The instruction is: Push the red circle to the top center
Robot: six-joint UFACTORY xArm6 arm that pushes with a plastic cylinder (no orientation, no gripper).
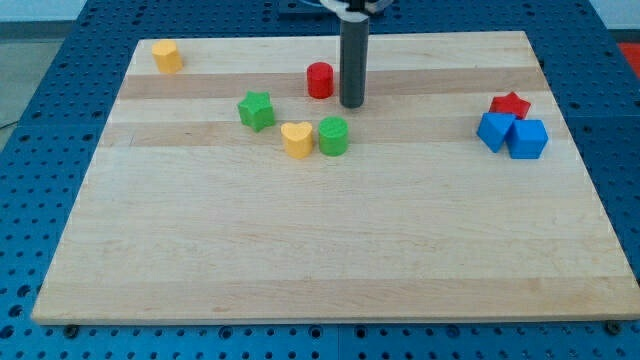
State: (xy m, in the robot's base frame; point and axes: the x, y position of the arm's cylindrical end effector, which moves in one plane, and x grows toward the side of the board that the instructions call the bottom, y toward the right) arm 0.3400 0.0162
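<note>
Wooden board (330, 240) lies on a blue perforated table (60, 60). Single camera view.

Red circle (320, 80) stands upright near the view's top, slightly left of centre. My tip (352, 104) sits just beside it on the view's right and a little lower; a narrow gap shows between them, so no contact. The arm ends in a plain dark rod: no pincer, nothing that opens or closes, nothing held.

Green star (257, 110) lies below-left of the red circle. Yellow heart (296, 140) and green cylinder (333, 136) sit side by side, touching or nearly so, below my tip.

Yellow block (166, 56), shape unclear, sits near the top left corner.

At the view's right, well apart: red star (511, 104), with two blue blocks (495, 131) (528, 139) touching each other just below it.
</note>
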